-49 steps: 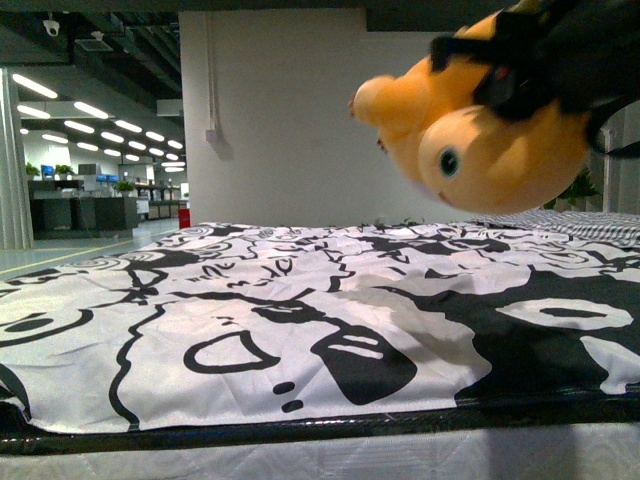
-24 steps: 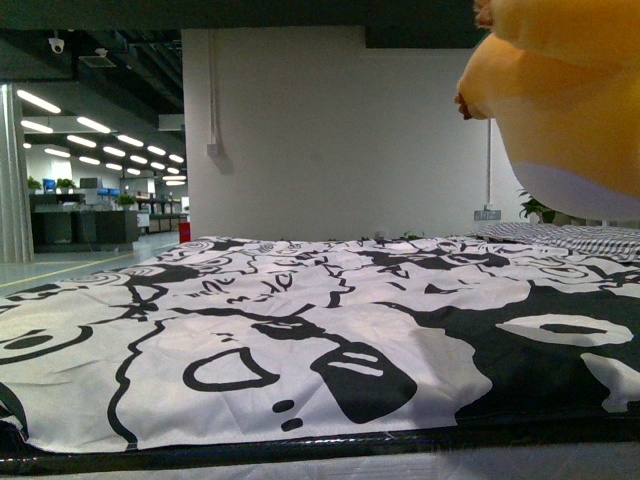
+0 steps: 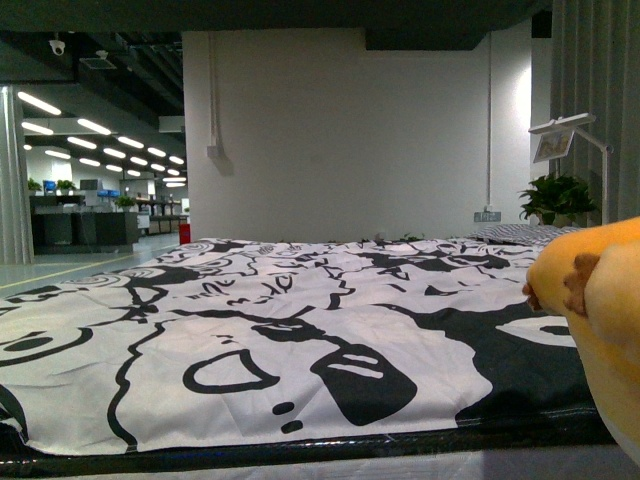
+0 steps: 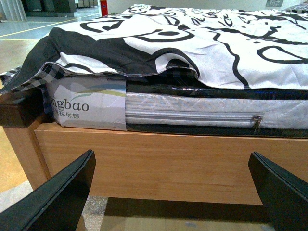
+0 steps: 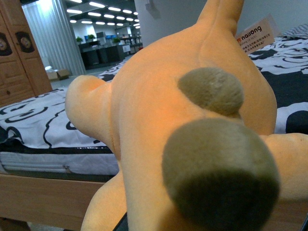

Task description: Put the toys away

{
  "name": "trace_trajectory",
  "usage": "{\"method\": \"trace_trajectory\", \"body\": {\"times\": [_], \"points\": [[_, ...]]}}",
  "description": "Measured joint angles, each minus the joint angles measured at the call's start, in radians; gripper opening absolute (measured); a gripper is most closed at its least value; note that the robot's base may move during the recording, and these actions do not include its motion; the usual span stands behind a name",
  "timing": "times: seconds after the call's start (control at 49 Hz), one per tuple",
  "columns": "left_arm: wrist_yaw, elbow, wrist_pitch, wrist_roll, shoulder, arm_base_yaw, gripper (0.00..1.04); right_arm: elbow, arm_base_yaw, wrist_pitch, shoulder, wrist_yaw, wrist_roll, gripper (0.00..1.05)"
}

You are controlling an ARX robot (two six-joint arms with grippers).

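- At the lower right edge of the front view, the plush toy (image 3: 605, 340) pushes into the picture. It is orange-yellow and rounded, is cut off by the picture's border, and has a small brown nub on the side toward the bed.
- It overlaps the near right corner of the black-and-white sheet (image 3: 300, 330). Whether it touches the bedding or hangs just in front of it I cannot tell from this view.
- In the right wrist view the plush toy (image 5: 159, 120) fills much of the picture, very close to the lens. It shows two dull brown fuzzy patches on orange fabric and a stubby limb sticking out toward the bed.
- Behind it lie the sheet, the white mattress side and the wooden frame, so the toy is at about mattress height beside the bed.
- The right gripper is hidden by the toy. Dark slivers at that picture's lower edge may be part of it, and I cannot tell whether its fingers press on the plush.
- The left gripper (image 4: 172, 159) is low in front of the bed's side, its two black fingers (image 4: 62, 192) spread wide with nothing between them.
- Beyond those fingers is the wooden bed frame (image 4: 192, 144). Above it is the mattress (image 4: 192, 113), with a zipper pull (image 4: 257, 122) and a printed label (image 4: 86, 106) at its corner.
- At the bed's far side a potted plant (image 3: 558, 197) stands by the white wall.
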Motion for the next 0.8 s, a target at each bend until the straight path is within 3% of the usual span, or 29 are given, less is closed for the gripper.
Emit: {"method": "trace_trajectory", "body": {"times": [0.143, 0.49, 0.797], "points": [[0.0, 0.0, 0.0, 0.0, 0.0, 0.0, 0.99, -0.04, -0.011, 0.008, -0.028, 0.007, -0.034, 0.08], [0.0, 0.0, 0.0, 0.0, 0.0, 0.0, 0.99, -0.112, -0.143, -0.06, -0.117, -0.053, -0.058, 0.08], [-0.004, 0.0, 0.0, 0.0, 0.0, 0.0, 0.99, -0.113, -0.158, -0.064, -0.124, -0.066, -0.059, 0.08]]}}
